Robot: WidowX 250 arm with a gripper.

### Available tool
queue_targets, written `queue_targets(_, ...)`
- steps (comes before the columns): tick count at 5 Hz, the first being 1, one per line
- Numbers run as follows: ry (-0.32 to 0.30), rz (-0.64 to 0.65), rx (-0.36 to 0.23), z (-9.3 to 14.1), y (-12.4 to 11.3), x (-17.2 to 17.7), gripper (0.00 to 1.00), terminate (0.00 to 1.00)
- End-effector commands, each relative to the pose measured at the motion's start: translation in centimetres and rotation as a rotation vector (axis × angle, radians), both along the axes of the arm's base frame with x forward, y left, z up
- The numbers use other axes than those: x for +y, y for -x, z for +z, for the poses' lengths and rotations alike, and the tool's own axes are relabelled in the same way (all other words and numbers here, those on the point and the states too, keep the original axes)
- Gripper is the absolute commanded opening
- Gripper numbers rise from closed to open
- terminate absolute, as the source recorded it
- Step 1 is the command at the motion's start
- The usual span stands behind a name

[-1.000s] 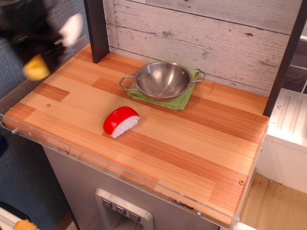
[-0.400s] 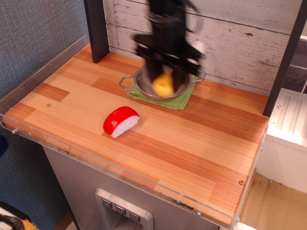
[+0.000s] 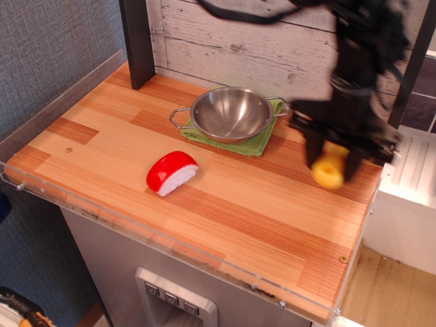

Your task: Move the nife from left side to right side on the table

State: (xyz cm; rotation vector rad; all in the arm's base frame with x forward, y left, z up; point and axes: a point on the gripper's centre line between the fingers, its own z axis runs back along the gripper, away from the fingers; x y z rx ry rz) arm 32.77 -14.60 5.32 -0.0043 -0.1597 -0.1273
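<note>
Whitewashed plank wall — grey cabinet

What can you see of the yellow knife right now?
Only the knife's chunky yellow handle shows, a rounded, plastic-looking lump, blurred by motion. The blade is hidden behind the black gripper, whose fingers sit on either side of the handle and hold it. The knife is held roughly level, handle toward the front, over the right side of the wooden table, right of the metal bowl. Whether the handle touches the wood cannot be told. Only the gripper is seen touching it.
</note>
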Motion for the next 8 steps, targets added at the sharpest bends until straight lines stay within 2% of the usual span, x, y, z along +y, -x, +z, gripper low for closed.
queue_targets(1, 0.029, 0.015, -0.003, -1.8, -2.0, -3.3, 0.00, 0.00)
queue_targets(2, -0.011, 0.029, 0.032, -2.7, -1.7, -1.4, 0.00, 0.00)
queue_targets(3, -0.011, 0.046, 0.041, -2.5, -0.7, 0.0, 0.00, 0.00)
queue_targets(5, 0.030, 0.041, 0.041, -1.4, 2.2, -0.4, 0.00, 0.00)
queue_targets(6, 0.026, 0.016, 0.054, -1.5, 1.8, -0.2, 1.00, 0.00)
queue_targets(7, 0.026, -0.008, 0.023, -0.1, 2.0, -0.1, 1.00, 0.00)
queue_targets(8, 0.042, -0.068, -0.043, 3.9, 3.1, 0.5, 1.00, 0.00)
